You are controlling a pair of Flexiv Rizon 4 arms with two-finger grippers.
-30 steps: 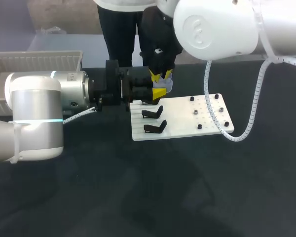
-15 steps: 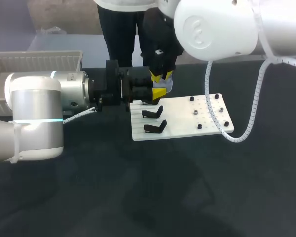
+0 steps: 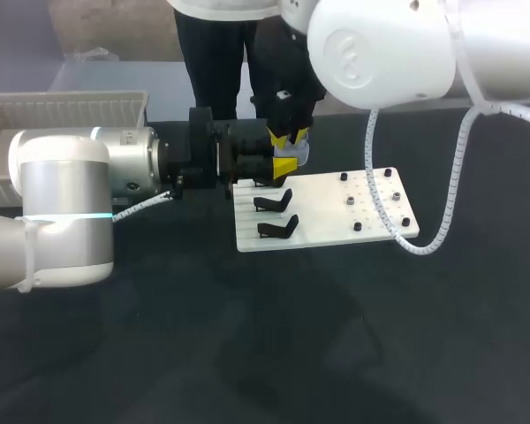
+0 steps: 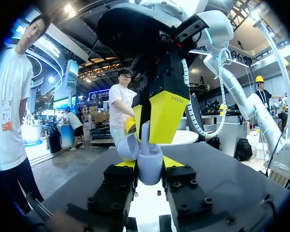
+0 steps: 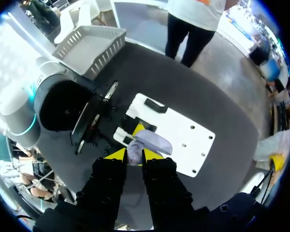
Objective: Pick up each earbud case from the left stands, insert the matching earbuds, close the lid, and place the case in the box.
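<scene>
Upper middle of the frame, my left gripper (image 3: 283, 166) clamps the open case (image 4: 150, 166). My right gripper (image 3: 290, 136), pinched narrow on an earbud (image 4: 145, 131), hangs directly above its mouth.

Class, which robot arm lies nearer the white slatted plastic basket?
Left. The left arm runs alongside the white slatted basket; the right arm comes in from the opposite side, well apart from it.
</scene>
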